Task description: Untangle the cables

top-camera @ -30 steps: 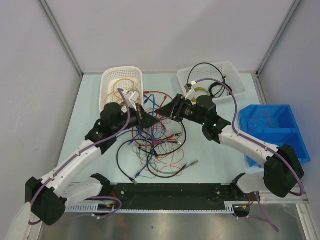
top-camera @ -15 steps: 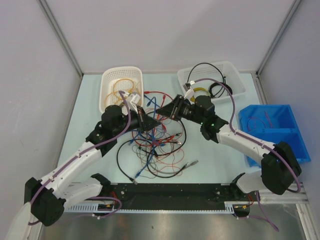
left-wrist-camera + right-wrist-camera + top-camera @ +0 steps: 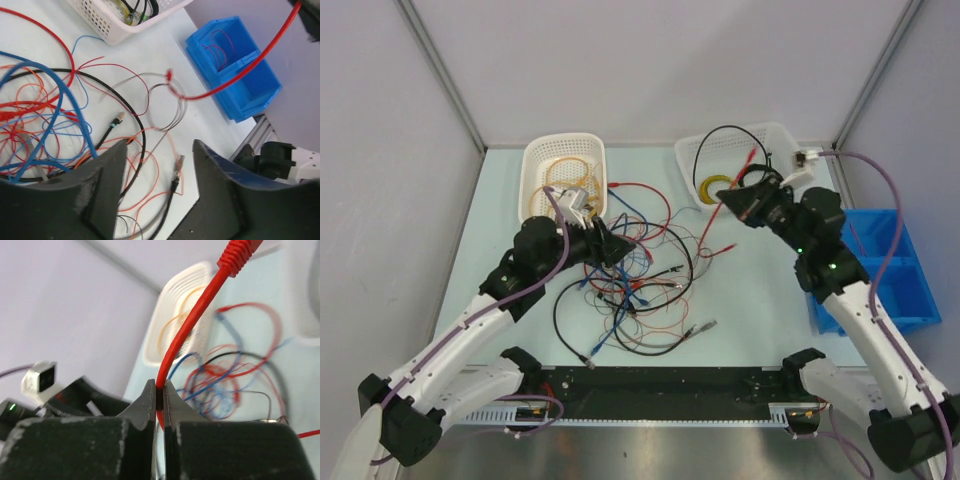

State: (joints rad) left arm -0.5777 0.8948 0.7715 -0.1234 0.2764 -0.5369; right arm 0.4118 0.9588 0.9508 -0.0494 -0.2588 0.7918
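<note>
Top external view: cables (image 3: 635,275) lay in a tangled heap at mid-table (image 3: 500,220), between the two arms. Left gripper (image 3: 612,248) hung at the heap's left edge, jaws apart above the wires. Right gripper (image 3: 733,197), beside the right white basket (image 3: 790,178), was clamped on one red cable (image 3: 192,320) trailing back to the heap.

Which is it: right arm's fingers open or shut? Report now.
Shut on the red cable: the right fingers press together, pinching it, in the right wrist view.
</note>
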